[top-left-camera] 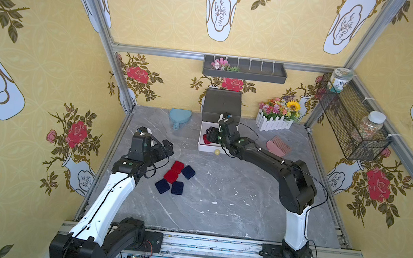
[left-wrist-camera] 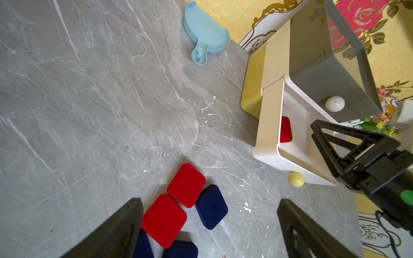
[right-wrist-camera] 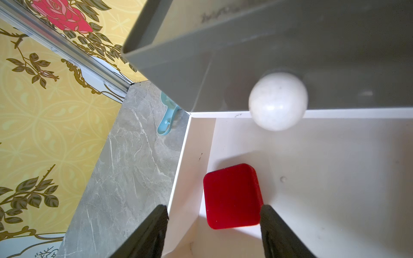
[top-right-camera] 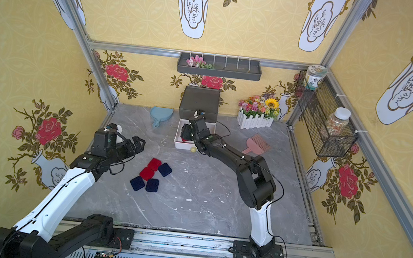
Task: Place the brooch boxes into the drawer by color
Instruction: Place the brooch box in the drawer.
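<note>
The grey marble table (top-left-camera: pixel 230 211) fills the floor of the cell. On the right wall hangs a wire basket (top-left-camera: pixel 351 125) with two jars. On the far wall is a long grey tray (top-left-camera: pixel 245 71) holding pink flowers.

The chest (top-left-camera: pixel 222 103) stands at the middle of the far edge, dark grey on top, with an olive-yellow part at its base in the left wrist view. Its white drawer (top-left-camera: pixel 200 147) is pulled out toward the near side.

The right arm reaches in from the right and covers most of that drawer in both top views. The right gripper (right-wrist-camera: pixel 214 208) hangs over the drawer's left part, jaws spread and clamping nothing. The left gripper (top-left-camera: pixel 167 148) hovers left of the chest, jaws spread wide and empty.

A flower planter (top-left-camera: pixel 275 119) with a white fence stands right of the chest. A pink comb (top-left-camera: pixel 276 146) lies nearer, just behind the right arm. A light blue scoop (top-left-camera: pixel 179 118) lies left of the chest.

Five brooch boxes (top-left-camera: pixel 176 177) lie clustered near the left gripper, well apart from the drawer: two red in the middle and three navy around them. One red box (right-wrist-camera: pixel 232 196) lies flat on the drawer floor by its left wall. A fingertip overlaps its corner, and I cannot tell if they touch.

The grey drawer's white knob (right-wrist-camera: pixel 278 101) juts over the white drawer's far end. A pale yellow knob (left-wrist-camera: pixel 296 179) sits on the white drawer's front.
</note>
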